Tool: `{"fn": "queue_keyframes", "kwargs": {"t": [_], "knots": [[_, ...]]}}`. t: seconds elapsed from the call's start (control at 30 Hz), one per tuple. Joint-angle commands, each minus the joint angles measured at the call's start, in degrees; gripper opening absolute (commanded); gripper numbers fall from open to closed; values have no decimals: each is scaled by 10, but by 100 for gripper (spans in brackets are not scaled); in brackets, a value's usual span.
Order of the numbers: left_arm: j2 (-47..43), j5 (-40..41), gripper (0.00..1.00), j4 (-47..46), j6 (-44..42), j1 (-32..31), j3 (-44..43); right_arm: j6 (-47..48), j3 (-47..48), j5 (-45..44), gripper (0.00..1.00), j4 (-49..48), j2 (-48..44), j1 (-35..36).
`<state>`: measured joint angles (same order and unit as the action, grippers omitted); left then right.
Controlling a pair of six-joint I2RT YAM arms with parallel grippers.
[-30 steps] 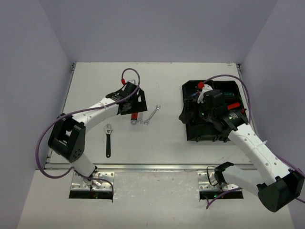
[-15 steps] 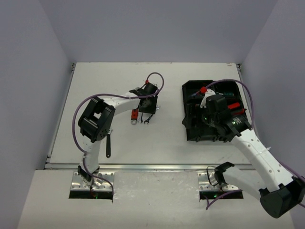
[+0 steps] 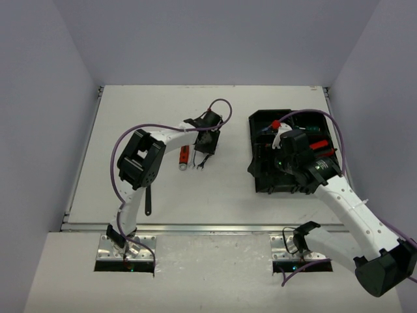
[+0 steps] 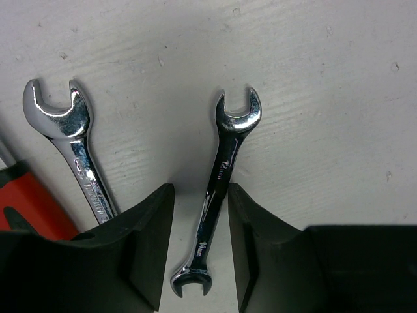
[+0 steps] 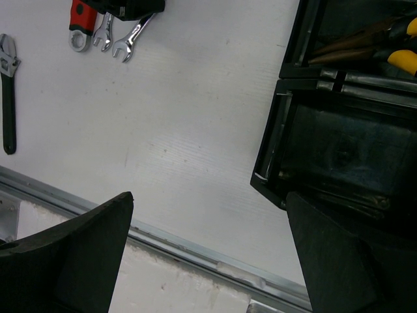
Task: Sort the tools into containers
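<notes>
Close view from the left wrist: the left gripper has its two black fingers apart, straddling the shaft of a small wrench. The wrench lies flat on the white table, mid-table and well left of the tray. It runs slightly aslant between the fingers, nearer the right-hand one in this view, and nothing is clamped yet. A big wrench lies just beside the other finger, apart from the small one, with a red handle beyond it. The step in hand looks to be picking up the small wrench. To do it well, the fingers should go right down to the table before closing, since the shaft is thin and flat (a high pinch would likely slip off polished steel). They should close about mid-shaft so it hangs level. The slant may turn the wrench as the fingers meet; a slow squeeze should let it settle. The outer finger should keep off the big wrench. The right gripper, fingers wide apart and empty, hangs by a corner of the tray, where yellow-handled pliers already lie in one compartment.
</notes>
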<state>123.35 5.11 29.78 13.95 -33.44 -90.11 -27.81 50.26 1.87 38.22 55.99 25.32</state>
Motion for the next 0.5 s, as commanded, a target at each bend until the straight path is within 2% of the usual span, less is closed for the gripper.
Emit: {"fn": "queue_keyframes", "kwargs": {"t": [0.0,0.47], "knots": [[24,-2,36,44,-11,-12,-8,11,5,1,99,-8,-7,-1],[49,-3,26,110,4,-22,14,3,-1,19,99,-19,-10,0]]}}
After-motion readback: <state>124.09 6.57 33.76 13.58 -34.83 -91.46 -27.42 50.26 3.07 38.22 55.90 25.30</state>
